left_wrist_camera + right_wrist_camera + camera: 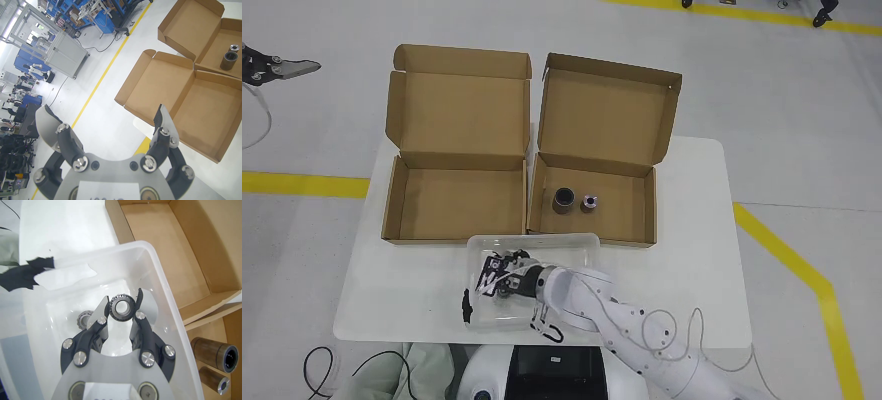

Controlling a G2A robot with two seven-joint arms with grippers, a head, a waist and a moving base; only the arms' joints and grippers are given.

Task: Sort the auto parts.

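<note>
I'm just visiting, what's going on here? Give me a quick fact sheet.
Right gripper: shut on a bearing, inside the clear bin
Left gripper: open, holding nothing, beyond the table edge
Also in bin: second bearing
Left box: open
Right box: open, holds a large cylinder and a small cylinder

A robotics lab on a factory-style floor.
The pale grey floor (802, 90) is marked with yellow lines (105, 70). Blue cabinets (104, 21) with cables, a metal-framed enclosure (62, 55), a white wheeled robot (40, 73) and black office chairs (17, 151) stand well apart from the white table (692, 200).
</note>
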